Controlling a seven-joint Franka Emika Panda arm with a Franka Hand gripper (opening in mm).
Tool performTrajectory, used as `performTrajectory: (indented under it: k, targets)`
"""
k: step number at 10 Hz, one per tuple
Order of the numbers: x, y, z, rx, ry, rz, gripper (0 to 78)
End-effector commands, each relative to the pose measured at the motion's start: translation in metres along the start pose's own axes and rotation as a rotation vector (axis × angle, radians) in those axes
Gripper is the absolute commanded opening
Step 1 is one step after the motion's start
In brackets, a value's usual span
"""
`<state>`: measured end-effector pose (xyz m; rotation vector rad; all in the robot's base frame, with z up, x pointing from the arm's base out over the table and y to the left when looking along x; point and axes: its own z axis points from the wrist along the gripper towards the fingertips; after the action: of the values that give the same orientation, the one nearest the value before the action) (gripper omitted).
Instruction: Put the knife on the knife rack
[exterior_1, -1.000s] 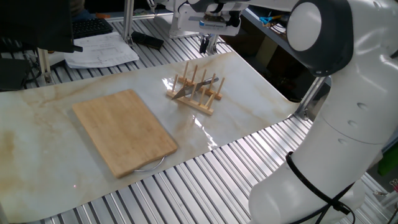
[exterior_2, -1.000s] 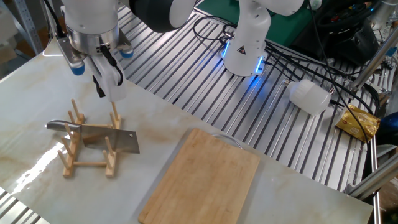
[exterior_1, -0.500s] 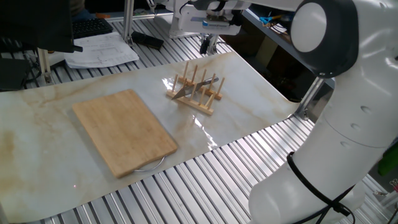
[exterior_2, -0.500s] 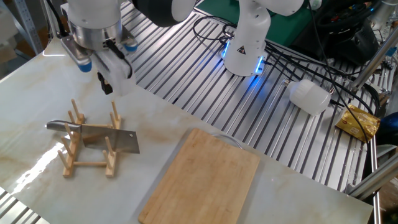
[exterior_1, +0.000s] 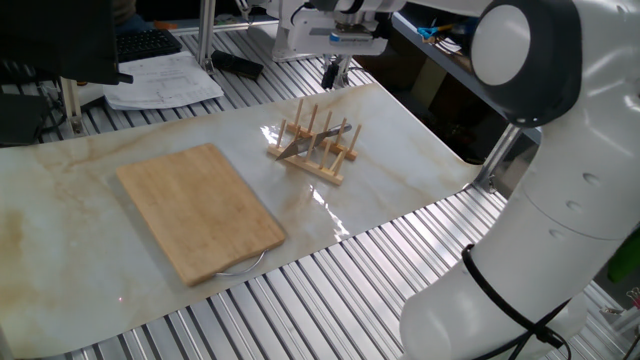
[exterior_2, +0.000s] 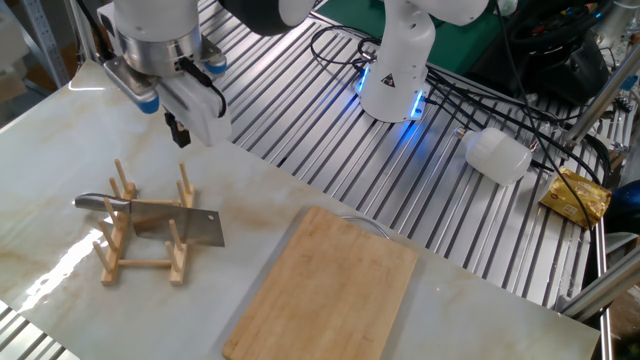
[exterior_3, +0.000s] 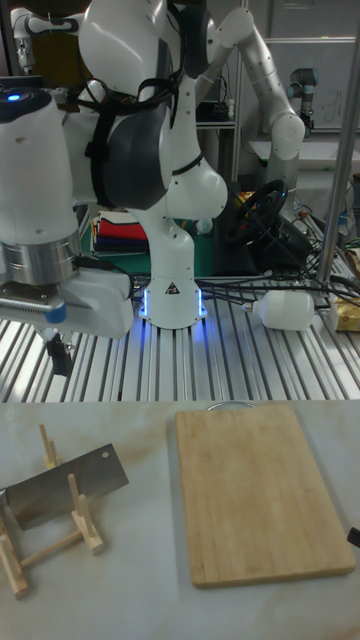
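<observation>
Knife (exterior_2: 150, 218) lodged between pegs of knife rack (exterior_2: 140, 243), near surface's edge, blade tilted, handle overhanging. Gripper (exterior_2: 180, 128) above rack, clear, holding nothing; fingers' gap: none. Risk: tilted blade slides out, or light rack tips if bumped.

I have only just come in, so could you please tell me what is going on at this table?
A Franka arm is working on putting a knife on a rack, and that looks done. The knife, a cleaver, sits between the pegs of the small wooden knife rack, blade on edge and handle sticking out to one side. The gripper holds nothing and hangs high above the rack, apart from it. A bamboo cutting board lies flat beside the rack, untouched.
</observation>
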<state>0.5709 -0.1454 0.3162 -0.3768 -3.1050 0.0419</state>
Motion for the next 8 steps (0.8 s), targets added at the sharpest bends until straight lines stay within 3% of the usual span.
performTrajectory:
  k: [1,2,5,6,7,8]
  targets:
    - [0.0,0.0,-0.002,0.002,-0.026,-0.006,1.1]
    - [0.0,0.0,-0.002,-0.001,-0.047,-0.039,1.1]
    - [0.0,0.0,-0.002,-0.012,-0.043,-0.138,1.1]
    - [0.001,0.001,-0.002,-0.013,-0.029,-0.143,1.1]
    - [0.007,0.008,-0.008,-0.041,-0.007,-0.133,1.1]
    - [0.014,0.015,-0.014,-0.036,-0.003,-0.127,1.1]
